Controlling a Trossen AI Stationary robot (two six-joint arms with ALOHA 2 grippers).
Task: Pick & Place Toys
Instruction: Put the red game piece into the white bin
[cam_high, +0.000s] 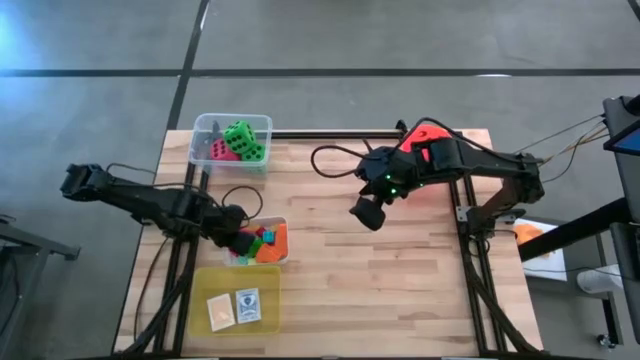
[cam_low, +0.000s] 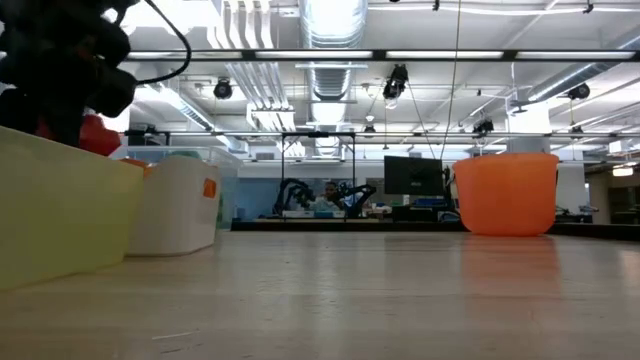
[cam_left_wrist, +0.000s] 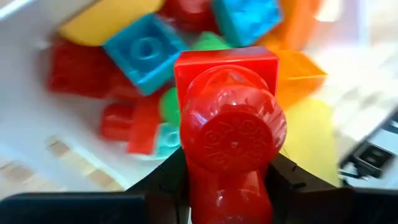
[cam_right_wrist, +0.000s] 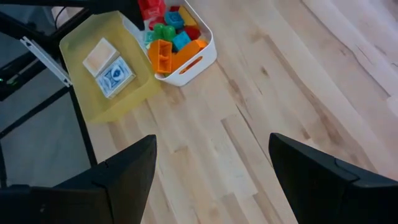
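My left gripper (cam_left_wrist: 227, 186) is clamped on a red block (cam_left_wrist: 230, 124), a stud-topped brick, held just above the white tub (cam_right_wrist: 198, 62) of mixed blocks. From the left wrist camera I see the dark fingers (cam_left_wrist: 292, 183) pressing both sides of the brick, with blue (cam_left_wrist: 144, 51), orange (cam_left_wrist: 298, 68) and yellow (cam_left_wrist: 106, 22) blocks lying loose in the tub beneath it. In the high view that gripper (cam_high: 238, 240) sits over the tub's left end.

Nearest the table's front edge is the yellow tray (cam_high: 205, 285), touching the white tub, with two boxed card decks in it: a plain one (cam_high: 220, 311) and a blue-printed one (cam_high: 248, 305), side by side.

My right gripper (cam_high: 368, 213) hangs over bare wood near the table's middle, jaws wide apart and holding nothing; the right wrist camera shows only tabletop (cam_right_wrist: 261, 118) between the fingers (cam_right_wrist: 130, 165).

At the far left edge stands a clear tub (cam_high: 205, 125) with a green die (cam_high: 240, 135) and a pink die (cam_high: 218, 150) inside. A red-orange bucket (cam_low: 507, 193) stands at the far right, partly under the right arm.
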